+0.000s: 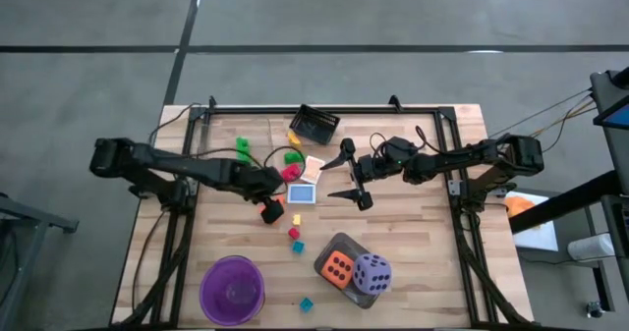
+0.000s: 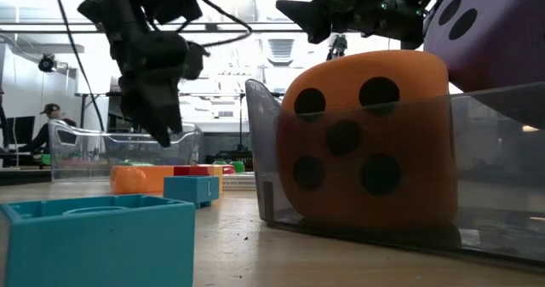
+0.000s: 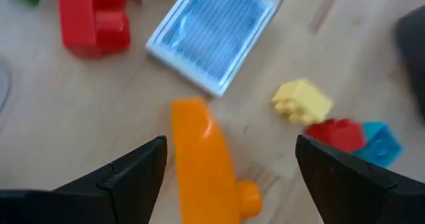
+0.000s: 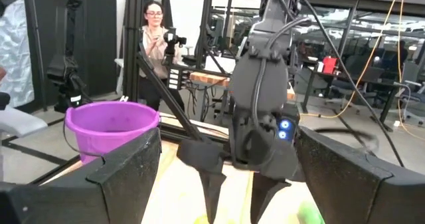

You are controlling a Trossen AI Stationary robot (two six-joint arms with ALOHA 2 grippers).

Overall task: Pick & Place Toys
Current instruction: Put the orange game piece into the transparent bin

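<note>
An orange block [image 3: 202, 164] lies on the wooden table between the fingers of my left gripper [image 3: 231, 151], which is open and points steeply down just above it. I see no touch. Beside it lie a blue white-edged card [image 3: 212, 34], a red block [image 3: 93, 18], a yellow block [image 3: 302, 101] and a red and a cyan block [image 3: 358, 137]. The orange die [image 1: 337, 267] and purple die [image 1: 372, 272] sit in the clear tray [image 1: 346, 241]. My right gripper [image 1: 352, 177] hangs open above mid-table, pointing level at the left arm.
A purple bowl [image 1: 233, 290] stands at the near left and a black basket [image 1: 316, 125] at the far edge. Green blocks [image 1: 243, 149] lie behind the card, and a cyan block [image 1: 306, 303] lies near the front edge. A person [image 4: 156, 41] stands beyond the table.
</note>
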